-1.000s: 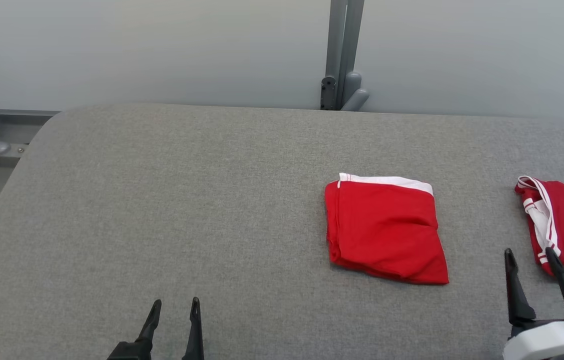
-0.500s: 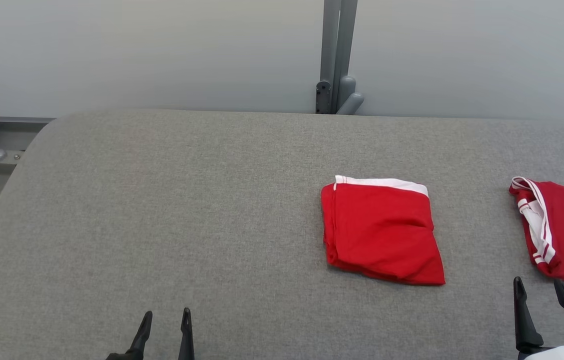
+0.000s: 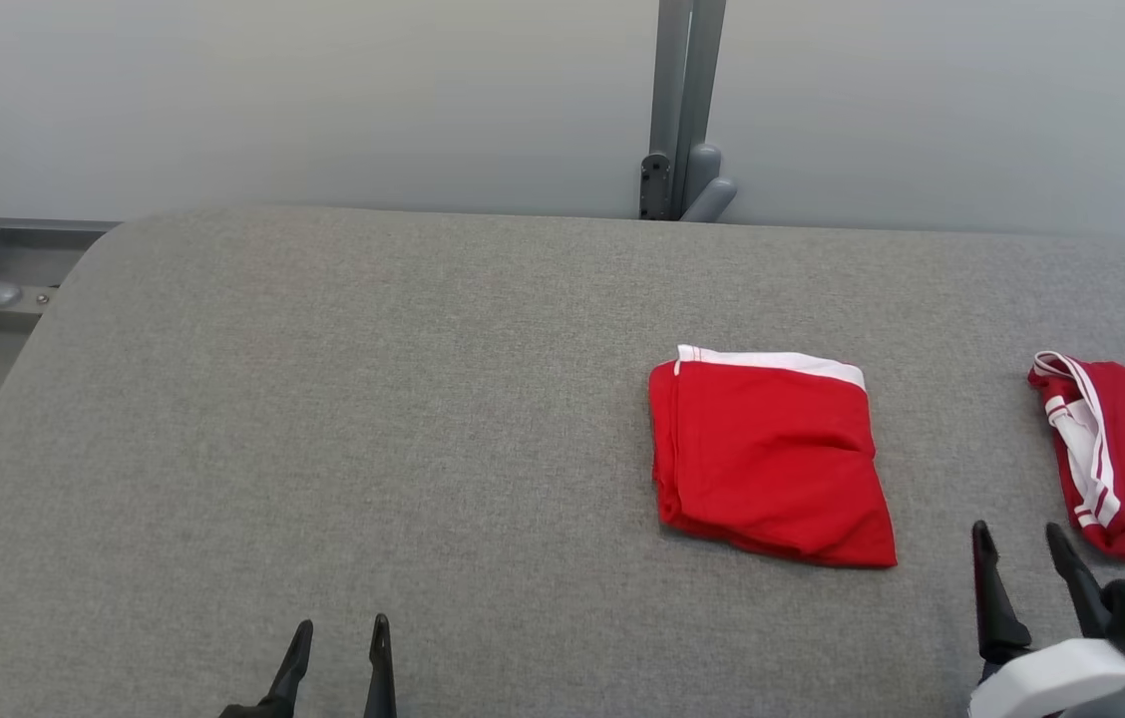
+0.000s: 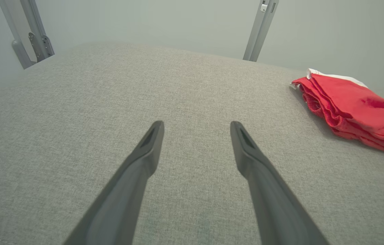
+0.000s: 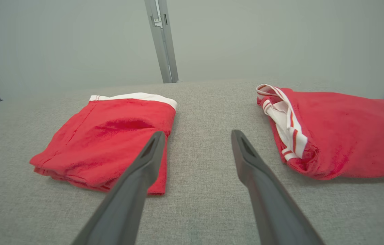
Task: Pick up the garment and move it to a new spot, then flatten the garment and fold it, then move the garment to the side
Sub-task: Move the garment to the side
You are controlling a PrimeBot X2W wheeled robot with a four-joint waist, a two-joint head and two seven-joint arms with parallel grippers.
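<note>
Red folded garment (image 3: 772, 459) lies on the grey table (image 3: 373, 399), just ahead and left of the right end effector (image 3: 1016, 529), the nearer one, while the left end effector (image 3: 341, 623) stands well apart; both gape wide, empty.

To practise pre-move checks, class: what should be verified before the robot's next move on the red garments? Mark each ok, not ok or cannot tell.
1. left pincer open, empty: ok.
2. right pincer open, empty: ok.
3. folded garment lying flat on the table, clear of both pincers: ok.
4. striped garment apart from the folded one: ok.
5. striped garment whole in head view: not ok, cut at right edge.
</note>
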